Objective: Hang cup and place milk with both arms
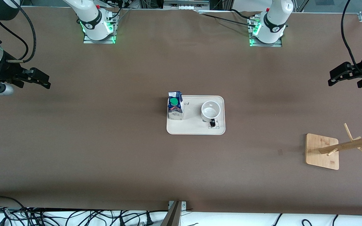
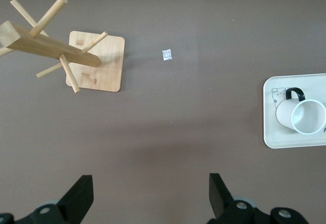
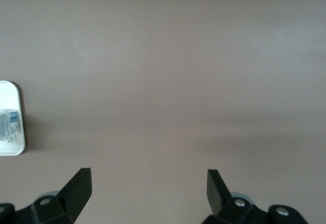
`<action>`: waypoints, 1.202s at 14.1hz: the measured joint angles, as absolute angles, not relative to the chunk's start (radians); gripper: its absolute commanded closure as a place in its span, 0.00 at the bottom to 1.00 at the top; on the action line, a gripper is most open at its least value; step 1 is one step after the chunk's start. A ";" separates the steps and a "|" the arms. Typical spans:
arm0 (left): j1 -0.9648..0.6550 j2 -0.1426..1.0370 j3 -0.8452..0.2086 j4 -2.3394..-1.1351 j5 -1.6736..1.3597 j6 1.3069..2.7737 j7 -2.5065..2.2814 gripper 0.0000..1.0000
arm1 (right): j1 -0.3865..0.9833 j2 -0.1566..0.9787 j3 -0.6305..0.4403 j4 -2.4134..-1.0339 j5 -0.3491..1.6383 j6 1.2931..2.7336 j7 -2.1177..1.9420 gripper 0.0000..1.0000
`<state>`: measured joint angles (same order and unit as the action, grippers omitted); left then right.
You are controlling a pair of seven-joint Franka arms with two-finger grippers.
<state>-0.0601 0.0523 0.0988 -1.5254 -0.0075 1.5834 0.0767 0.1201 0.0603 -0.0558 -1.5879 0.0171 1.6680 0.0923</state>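
Note:
The white cup [image 1: 211, 110] with a black handle stands upright on the cream tray [image 1: 195, 128] at the table's middle. The blue and white milk carton [image 1: 175, 105] with a green cap stands on the same tray, at its edge toward the right arm's end. The cup also shows in the left wrist view [image 2: 302, 116]. My left gripper [image 1: 334, 77] is open and empty, up over bare table at the left arm's end; in its own wrist view it [image 2: 151, 186] has nothing between the jaws. My right gripper [image 1: 42, 80] is open and empty over bare table at the right arm's end, as its wrist view [image 3: 149, 182] shows.
A wooden cup rack [image 1: 349, 145] with pegs stands on a square base [image 1: 321, 151] toward the left arm's end, nearer the front camera than the tray. It also shows in the left wrist view [image 2: 48, 43]. Cables lie along the table's front edge [image 1: 74, 216].

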 measured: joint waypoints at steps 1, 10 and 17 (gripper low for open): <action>-0.051 0.052 0.099 -1.525 -0.008 1.583 0.083 0.00 | 0.121 0.062 -0.052 -1.585 0.032 1.678 0.092 0.00; -0.037 0.052 0.115 -1.525 -0.037 1.575 0.217 0.00 | 0.393 0.210 -0.025 -1.575 0.055 1.721 0.246 0.00; -0.032 0.052 0.116 -1.523 -0.038 1.552 0.196 0.00 | 0.661 0.463 -0.019 -1.469 0.101 1.986 0.739 0.00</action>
